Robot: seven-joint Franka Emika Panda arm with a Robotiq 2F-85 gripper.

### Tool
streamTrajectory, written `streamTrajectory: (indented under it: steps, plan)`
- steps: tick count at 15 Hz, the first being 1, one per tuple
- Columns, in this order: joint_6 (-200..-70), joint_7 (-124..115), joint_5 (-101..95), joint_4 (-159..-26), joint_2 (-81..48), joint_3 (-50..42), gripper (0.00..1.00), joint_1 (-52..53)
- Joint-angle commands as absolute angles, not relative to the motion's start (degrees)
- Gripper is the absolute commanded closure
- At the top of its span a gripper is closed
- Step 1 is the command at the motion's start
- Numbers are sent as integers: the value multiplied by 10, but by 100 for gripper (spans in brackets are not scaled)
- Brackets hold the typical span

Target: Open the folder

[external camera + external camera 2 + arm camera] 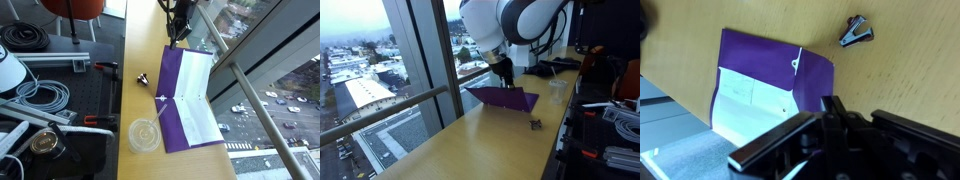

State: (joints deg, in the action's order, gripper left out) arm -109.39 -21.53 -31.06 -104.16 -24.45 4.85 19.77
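The purple folder [171, 112] lies on the wooden table next to the window, with white sheets [200, 118] showing inside. Its far flap is raised off the table in an exterior view [510, 99]. My gripper [178, 38] is at the flap's far edge, fingers together and apparently pinching it [506, 80]. In the wrist view the shut fingers [830, 108] sit against the purple folder [760, 60], with the white sheets [745, 105] to the left.
A clear round cup with a straw [143, 135] stands beside the folder's near end. A small black staple remover [142, 78] [856, 32] lies on the wood. Window glass and a rail [240, 80] border the table. Cables and gear [40, 95] cover the adjoining black bench.
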Motion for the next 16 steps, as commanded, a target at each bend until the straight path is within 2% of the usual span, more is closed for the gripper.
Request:
streamTrajectory:
  steps: [1, 4, 5, 6, 10, 16]
  plan:
    - [-1058, -243, -304, -999, -267, 47, 100, 205]
    - [-1049, -256, -297, -994, -271, 48, 100, 205]
    - [-1052, -256, -296, -997, -267, 50, 74, 205]
    - [-1053, -256, -293, -999, -263, 51, 73, 205]
    - [-1105, -234, -253, -1028, -215, 68, 45, 192]
    - [-1263, -137, -139, -1112, -131, 70, 2, 131]
